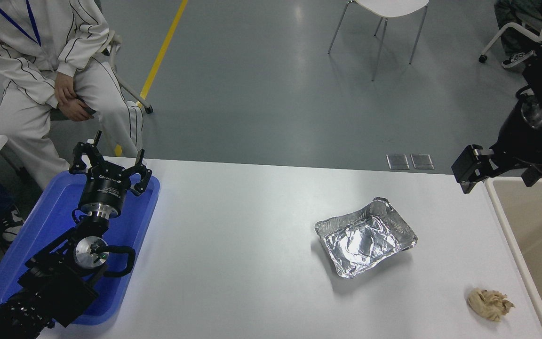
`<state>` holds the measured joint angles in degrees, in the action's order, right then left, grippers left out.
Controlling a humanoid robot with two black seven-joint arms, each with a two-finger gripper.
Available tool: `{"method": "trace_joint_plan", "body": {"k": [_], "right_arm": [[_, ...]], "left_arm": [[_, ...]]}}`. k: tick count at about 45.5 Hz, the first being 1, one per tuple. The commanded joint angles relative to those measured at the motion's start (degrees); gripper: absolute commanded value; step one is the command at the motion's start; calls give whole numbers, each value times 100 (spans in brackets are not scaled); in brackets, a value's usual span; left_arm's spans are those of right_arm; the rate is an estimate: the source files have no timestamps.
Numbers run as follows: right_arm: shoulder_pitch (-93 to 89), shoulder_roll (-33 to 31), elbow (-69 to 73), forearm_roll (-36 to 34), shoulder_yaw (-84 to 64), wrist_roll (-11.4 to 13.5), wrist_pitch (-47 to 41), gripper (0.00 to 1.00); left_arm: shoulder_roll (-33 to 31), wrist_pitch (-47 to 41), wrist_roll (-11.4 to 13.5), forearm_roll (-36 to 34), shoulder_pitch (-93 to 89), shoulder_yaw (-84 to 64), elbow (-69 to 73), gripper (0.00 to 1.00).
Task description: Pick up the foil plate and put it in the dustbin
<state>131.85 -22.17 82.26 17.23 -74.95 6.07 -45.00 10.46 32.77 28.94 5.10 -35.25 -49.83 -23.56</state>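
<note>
Still clear of the crinkled silver foil plate (366, 238) on the tabletop; right hand (469, 168) hovering, grip unreadable.

The foil plate (366, 237) lies on the white table (243, 235), the dustbin (511, 235) at its right edge.

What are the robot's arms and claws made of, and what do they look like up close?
Both arms are black. The left gripper has thin, jointed black fingers on a round black body with small white lettering, above a silver metal ring and a silver disc at the wrist, with a black cable looping beside it. The right arm is bulkier, with a blocky black part at its end; its fingers cannot be made out.
</note>
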Motion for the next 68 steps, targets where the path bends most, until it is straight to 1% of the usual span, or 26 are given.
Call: {"method": "trace_joint_plan", "body": {"k": [1, 34, 47, 57, 68], "right_arm": [[-11, -7, 0, 0, -55, 0, 0, 100], [-116, 2, 0, -9, 15, 0, 0, 100], [-458, -7, -35, -9, 217, 0, 0, 100], [-1223, -25, -44, 96, 516, 0, 1633, 100], [-2259, -25, -289, 97, 841, 0, 2460, 100]], "left_arm": [[0, 1, -2, 0, 0, 0, 0, 100], [0, 1, -2, 0, 0, 0, 0, 100], [0, 1, -2, 0, 0, 0, 0, 100], [0, 1, -2, 0, 0, 0, 0, 100], [0, 1, -2, 0, 0, 0, 0, 100]]}}
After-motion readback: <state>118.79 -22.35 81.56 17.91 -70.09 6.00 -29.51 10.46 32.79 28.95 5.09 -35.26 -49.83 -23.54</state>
